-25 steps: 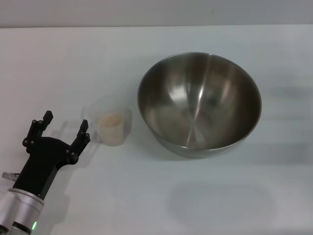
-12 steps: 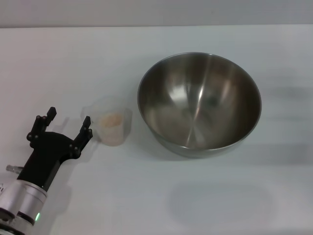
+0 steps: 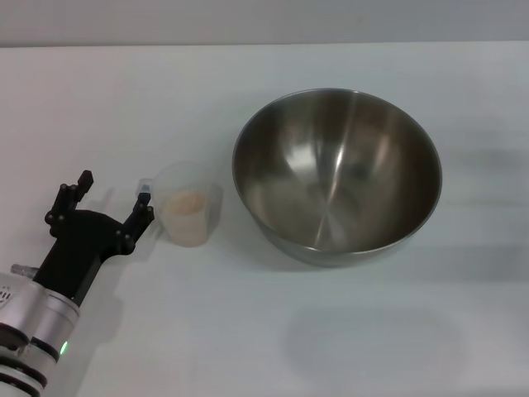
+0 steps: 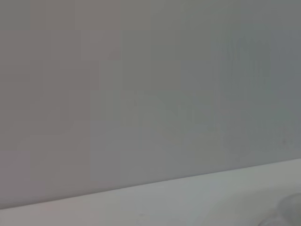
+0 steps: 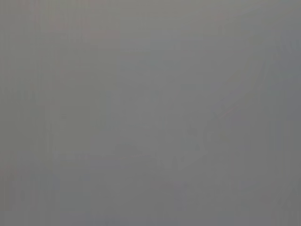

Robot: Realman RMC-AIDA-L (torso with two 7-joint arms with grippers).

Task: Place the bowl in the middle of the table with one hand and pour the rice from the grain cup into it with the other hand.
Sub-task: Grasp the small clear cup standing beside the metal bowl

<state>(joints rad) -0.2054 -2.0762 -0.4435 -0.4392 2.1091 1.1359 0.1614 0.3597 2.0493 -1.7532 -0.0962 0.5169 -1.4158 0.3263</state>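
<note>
In the head view the left gripper [image 3: 114, 193] sits low over the white table [image 3: 124, 91] at the robot's left, its two black fingers spread apart with nothing between them. One fingertip [image 3: 145, 201] lies right at the near-left edge of the grain cup [image 3: 190, 203], at or just beside the cup's side handle; whether it actually touches the plastic cannot be told. The other finger stands further to the left, apart from the cup, so the cup lies beside the open span rather than inside it.

The grain cup stands upright on the table, small, clear and faintly frosted, with a little heap of pale beige rice [image 3: 188, 202] in its bottom. It is just to the right of the gripper and just left of the bowl [image 3: 336, 174], with a narrow strip of tabletop showing between cup and bowl.

The stainless-steel bowl rests upright near the middle of the table, far wider than the cup, its shiny inside holding no grains.

The left wrist view shows a grey wall above a strip of the table edge [image 4: 188, 197], with part of the clear cup in the lower right corner. The right wrist view is a blank grey field, and the right gripper appears in no view.
</note>
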